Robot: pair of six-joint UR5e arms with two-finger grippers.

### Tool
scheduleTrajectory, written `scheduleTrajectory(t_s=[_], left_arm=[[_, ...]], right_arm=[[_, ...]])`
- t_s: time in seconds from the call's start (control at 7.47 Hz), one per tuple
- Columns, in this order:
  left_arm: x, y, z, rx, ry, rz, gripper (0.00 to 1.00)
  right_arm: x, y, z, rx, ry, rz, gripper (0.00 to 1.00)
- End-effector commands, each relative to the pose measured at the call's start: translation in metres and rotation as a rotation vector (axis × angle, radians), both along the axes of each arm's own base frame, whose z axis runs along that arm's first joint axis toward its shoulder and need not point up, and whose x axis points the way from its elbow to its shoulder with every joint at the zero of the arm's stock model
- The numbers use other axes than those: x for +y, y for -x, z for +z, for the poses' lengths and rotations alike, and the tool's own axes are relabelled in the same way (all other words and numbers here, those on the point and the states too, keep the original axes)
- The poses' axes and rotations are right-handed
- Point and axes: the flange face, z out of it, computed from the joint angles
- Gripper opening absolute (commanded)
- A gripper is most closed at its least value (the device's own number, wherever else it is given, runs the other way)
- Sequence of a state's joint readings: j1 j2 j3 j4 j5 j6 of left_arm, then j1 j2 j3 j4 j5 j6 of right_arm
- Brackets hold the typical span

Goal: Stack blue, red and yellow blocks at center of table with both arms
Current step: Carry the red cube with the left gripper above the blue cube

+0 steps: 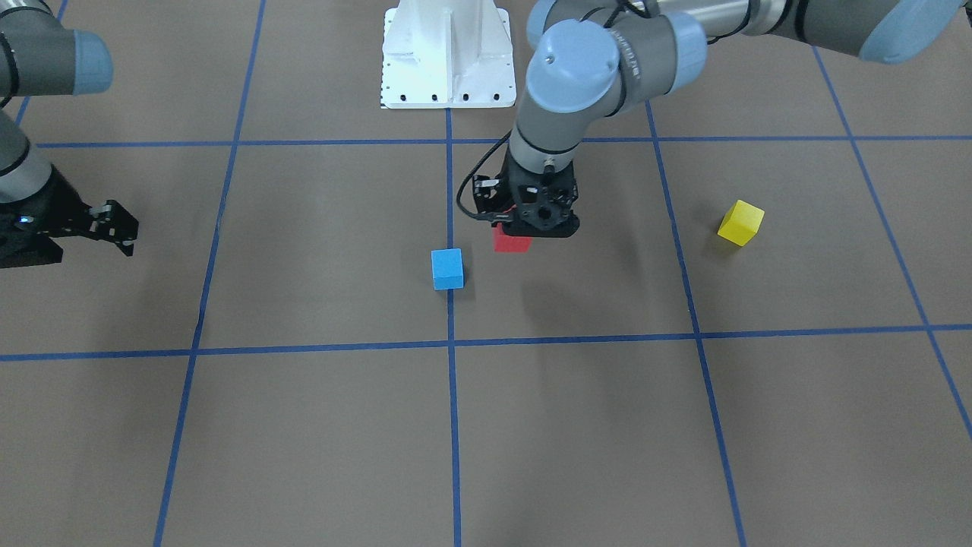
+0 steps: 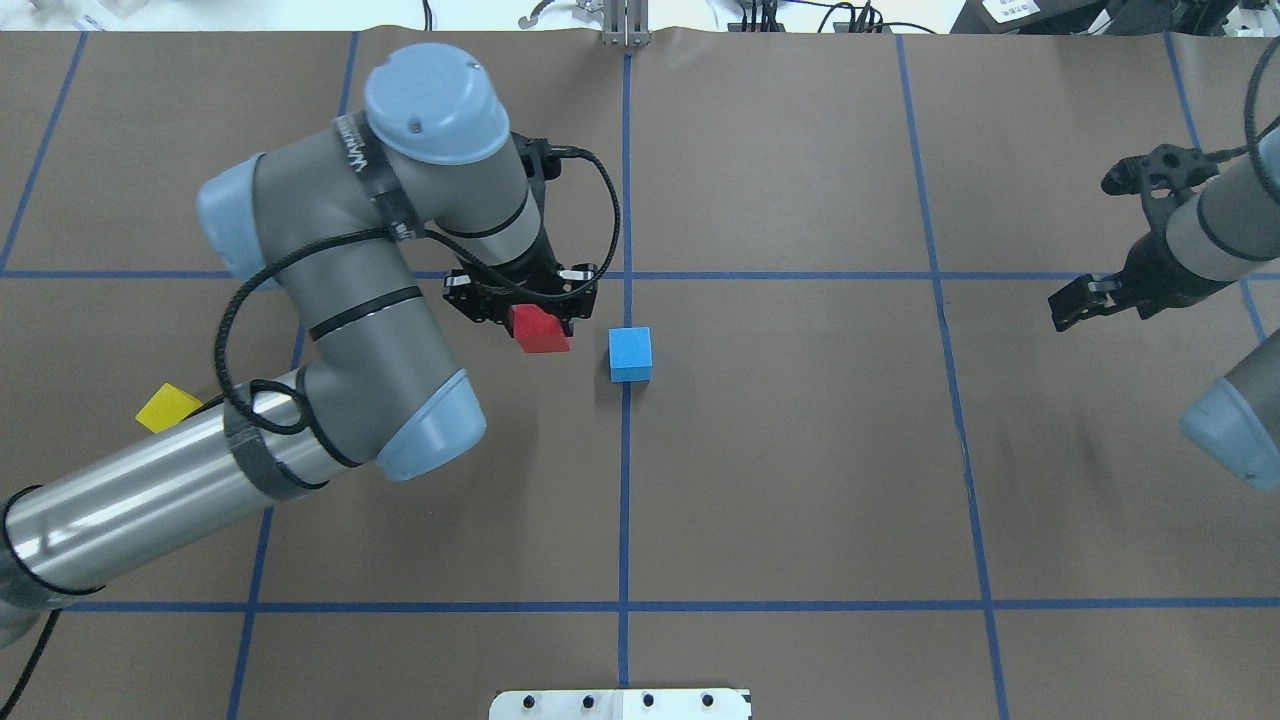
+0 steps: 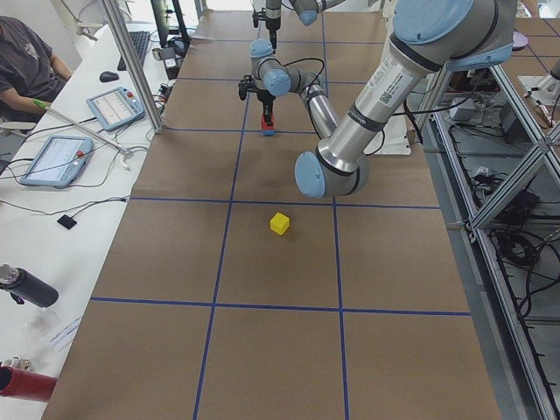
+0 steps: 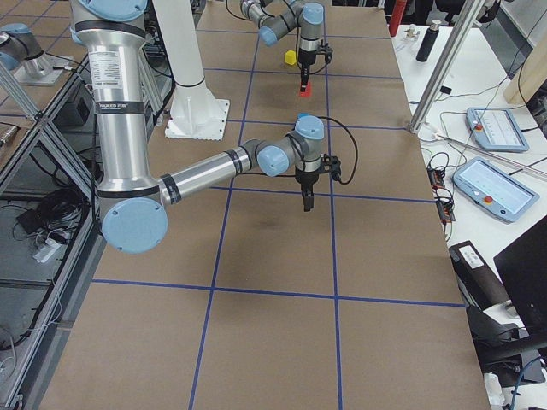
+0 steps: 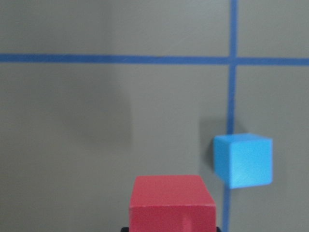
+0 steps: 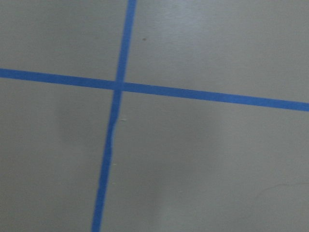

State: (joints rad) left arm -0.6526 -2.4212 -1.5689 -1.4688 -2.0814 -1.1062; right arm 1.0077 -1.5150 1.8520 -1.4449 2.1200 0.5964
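My left gripper [image 2: 527, 312] is shut on the red block [image 2: 543, 333], which hangs well above the table. The blue block [image 2: 630, 354] sits on the centre tape line, a short way to the right of the red block. In the left wrist view the red block [image 5: 173, 203] fills the bottom middle, with the blue block [image 5: 244, 159] ahead and to the right. The yellow block [image 1: 740, 222] lies alone on the table's left part; my left arm partly hides it in the overhead view. My right gripper [image 2: 1102, 240] hovers open and empty at the far right.
The white pedestal [image 1: 446, 57] stands at the robot's side of the table. Blue tape lines [image 6: 120, 87] cross under my right wrist camera. A person [image 3: 26, 66] sits at a side desk with tablets, beyond the table's far edge.
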Motion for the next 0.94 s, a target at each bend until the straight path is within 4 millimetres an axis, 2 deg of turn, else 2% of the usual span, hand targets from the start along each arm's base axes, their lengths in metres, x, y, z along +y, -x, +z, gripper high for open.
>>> scheduleTrajectory(t_s=[0.0, 0.27, 0.4, 0.67, 0.8], left_arm=[[-0.02, -0.037, -0.022, -0.035, 0.007, 0.001, 0.0], [-0.018, -0.059, -0.015, -0.054, 0.006, 0.016, 0.0], [-0.01, -0.068, -0.015, -0.052, 0.004, 0.032, 0.0], [-0.001, -0.076, -0.017, -0.053, 0.004, 0.045, 0.0], [-0.002, -0.079, -0.025, -0.051, 0.007, 0.043, 0.0]], right_arm=[[-0.004, -0.025, 0.017, -0.011, 0.025, 0.003, 1.0], [-0.002, -0.031, 0.023, -0.008, 0.033, 0.008, 1.0], [-0.002, -0.032, 0.023, -0.01, 0.034, 0.009, 1.0], [-0.001, -0.032, 0.025, -0.007, 0.037, 0.008, 1.0], [-0.001, -0.033, 0.026, -0.007, 0.039, 0.009, 1.0]])
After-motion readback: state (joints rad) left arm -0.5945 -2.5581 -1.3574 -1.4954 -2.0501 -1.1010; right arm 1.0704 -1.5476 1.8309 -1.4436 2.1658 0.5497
